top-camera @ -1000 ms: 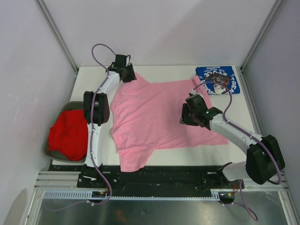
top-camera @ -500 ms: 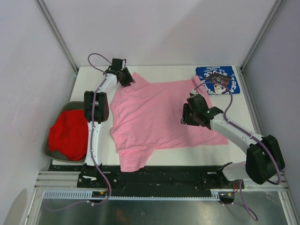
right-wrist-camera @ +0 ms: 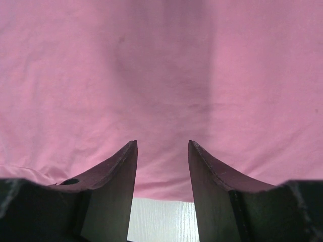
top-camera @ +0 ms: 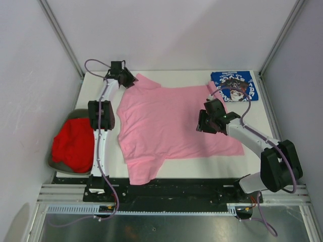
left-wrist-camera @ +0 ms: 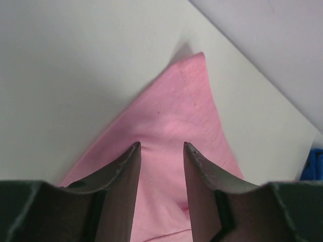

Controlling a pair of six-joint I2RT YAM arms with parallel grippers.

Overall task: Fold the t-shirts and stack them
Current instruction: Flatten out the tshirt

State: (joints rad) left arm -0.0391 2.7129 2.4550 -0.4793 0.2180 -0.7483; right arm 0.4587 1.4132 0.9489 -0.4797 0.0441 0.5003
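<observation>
You are working on a white tabletop [top-camera: 186, 78] boxed in by pale lilac walls with metal posts in the far corners. Count three t-shirts. The pink shirt [top-camera: 171, 126] lies spread flat across the middle. The blue shirt [top-camera: 234, 85] sits folded at 1 o'clock in the far corner. The red shirt [top-camera: 73, 143] is bunched in the single grey bin [top-camera: 75, 114], off the tabletop's edge at 9 o'clock. There are two arms. Your left end effector [top-camera: 126, 80] is at 11 o'clock by the pink shirt's far sleeve, its fingers a narrow gap apart and gripping nothing, with pink cloth showing between them in the wrist view [left-wrist-camera: 160, 146]. Your right end effector [top-camera: 204, 121] is at 3 o'clock above the pink shirt, also parted and empty [right-wrist-camera: 162, 143]. The red shirt hides most of the bin. The right arm's cable crosses the blue shirt's print, so the lettering is unreadable.
</observation>
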